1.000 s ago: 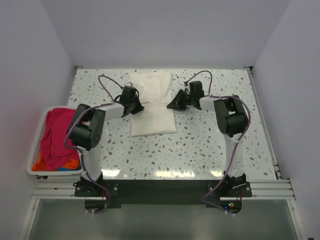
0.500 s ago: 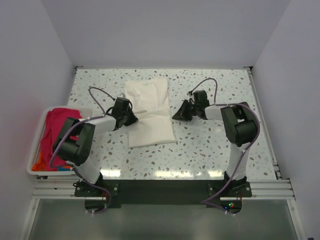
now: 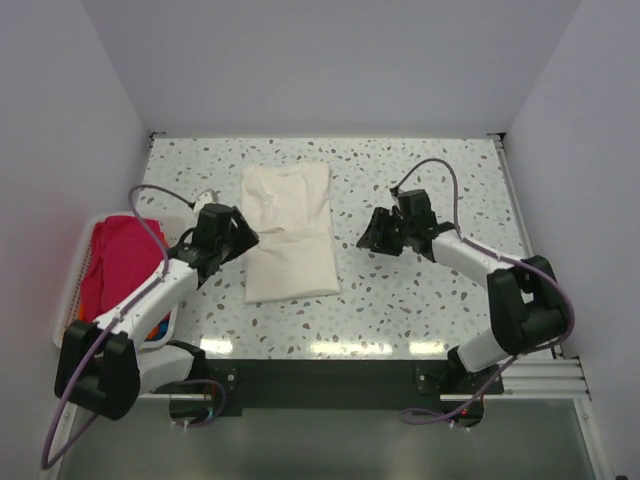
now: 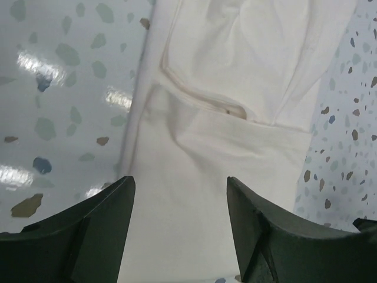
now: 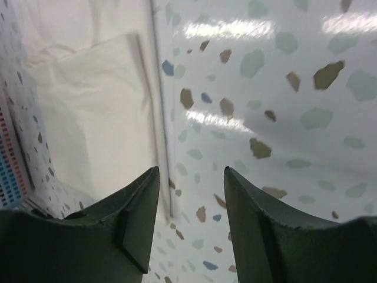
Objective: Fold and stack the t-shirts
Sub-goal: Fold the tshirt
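your left gripper (image 3: pixel 240 238) and right gripper (image 3: pixel 369 235) both stand partly open, holding nothing. the folded white shirt (image 3: pixel 290 232) lies flat on the table (image 3: pixel 420 300) between them. pink clothes (image 3: pixel 118 262) fill the basket (image 3: pixel 72 300) at the left.

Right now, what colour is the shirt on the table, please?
Cream shirt, clearest in left wrist view.

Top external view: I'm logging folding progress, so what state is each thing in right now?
white t-shirt: folded into a long panel, flat on the table, not held
left gripper: open, empty, at the shirt's left edge
right gripper: open, empty, over bare table right of the shirt
pink garment: crumpled, unfolded, in the basket
basket: loaded with unfolded clothes
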